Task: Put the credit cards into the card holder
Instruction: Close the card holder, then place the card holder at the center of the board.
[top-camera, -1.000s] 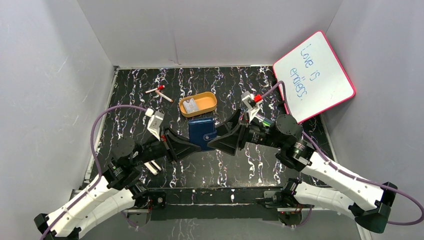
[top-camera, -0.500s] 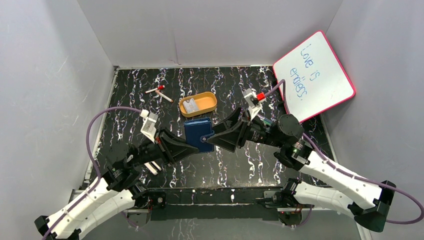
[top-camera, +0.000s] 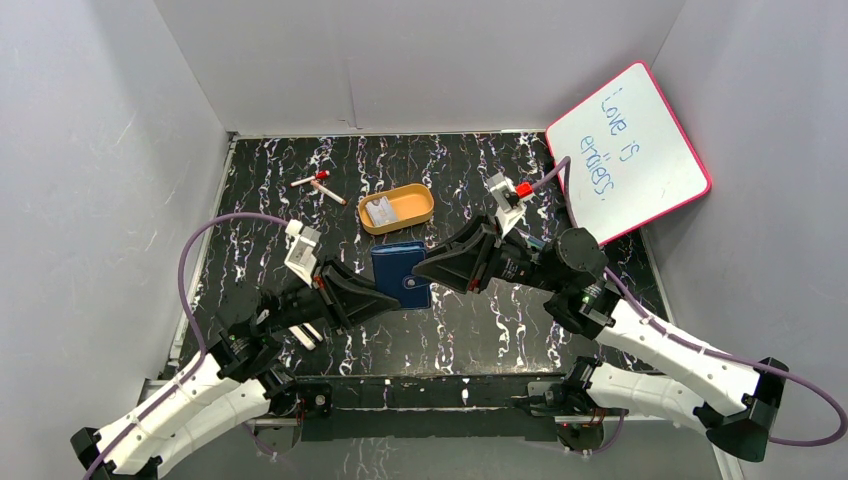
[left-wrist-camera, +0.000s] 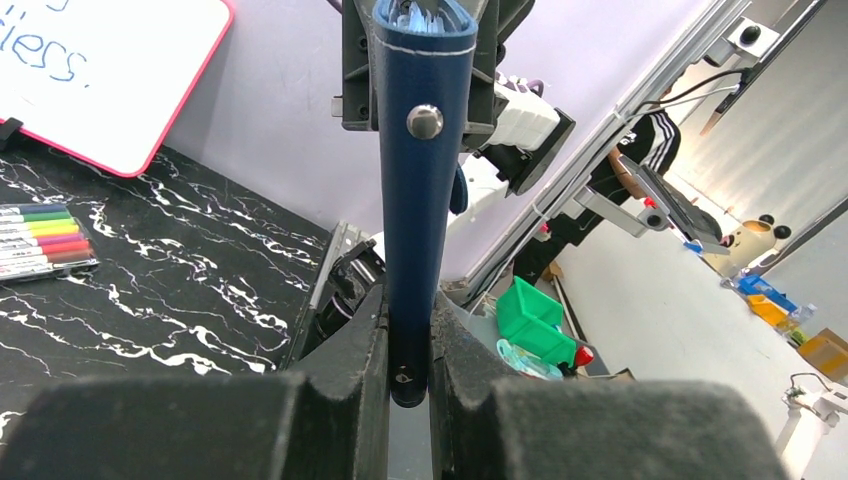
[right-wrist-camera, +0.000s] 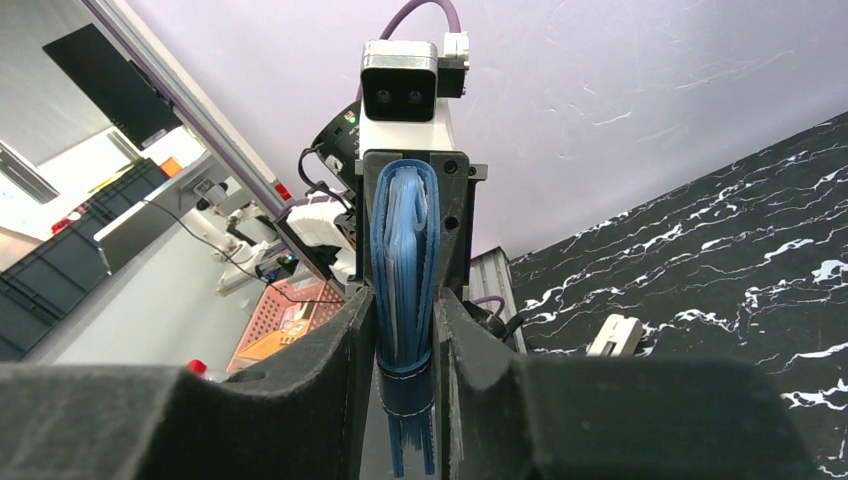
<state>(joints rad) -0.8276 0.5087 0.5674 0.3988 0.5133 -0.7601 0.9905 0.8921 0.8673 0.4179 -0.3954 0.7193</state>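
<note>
The dark navy card holder (top-camera: 400, 272) is held closed above the table between both grippers. My left gripper (top-camera: 378, 291) is shut on its left edge; in the left wrist view the wallet's spine with the snap stud (left-wrist-camera: 424, 180) stands between the fingers (left-wrist-camera: 352, 352). My right gripper (top-camera: 428, 270) is shut on its right edge; in the right wrist view the lighter blue inner slots (right-wrist-camera: 402, 250) show between the fingers (right-wrist-camera: 462, 340). A pale grey-white credit card (top-camera: 379, 211) lies in the orange oval tray (top-camera: 412, 205) behind the wallet.
A red-capped marker and a pale stick (top-camera: 320, 184) lie at the back left. A pink-framed whiteboard (top-camera: 628, 150) leans at the back right. A striped pack of coloured markers (left-wrist-camera: 40, 235) lies beside it. A small white object (top-camera: 306, 334) lies under the left arm.
The left gripper stays shut on the wallet, and the right gripper has closed on it. The wallet is in about the same place, the right gripper having moved slightly toward the back and the left gripper hardly at all.
</note>
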